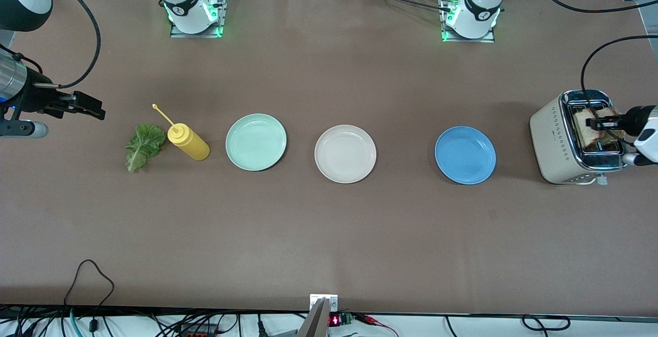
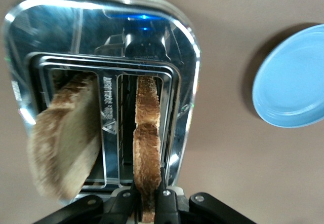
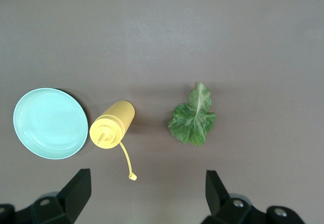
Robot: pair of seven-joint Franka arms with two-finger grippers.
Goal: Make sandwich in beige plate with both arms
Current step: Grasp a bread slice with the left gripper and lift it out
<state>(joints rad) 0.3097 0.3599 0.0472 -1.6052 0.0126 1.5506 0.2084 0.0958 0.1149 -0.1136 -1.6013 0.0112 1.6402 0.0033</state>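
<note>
Left gripper (image 2: pixel 147 203): clamped on browned toast slice (image 2: pixel 147 148) in chrome-topped beige toaster (image 1: pixel 568 139); thin edge-grip may slip on lifting. Round beige plate (image 1: pixel 345 153): mid-table, bare. Right gripper (image 3: pixel 147 193): wide, waiting over green lettuce leaf (image 3: pixel 193 118).

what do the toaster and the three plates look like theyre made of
Toaster: the top looks like polished chrome metal, since it mirrors its surroundings in the left wrist view; the cream side panels are matte, painted metal or plastic, which I can't tell apart.
Mint green plate, beige plate, blue plate: smooth, evenly coloured, with a soft sheen; probably plastic or melamine, possibly glazed ceramic.
</note>
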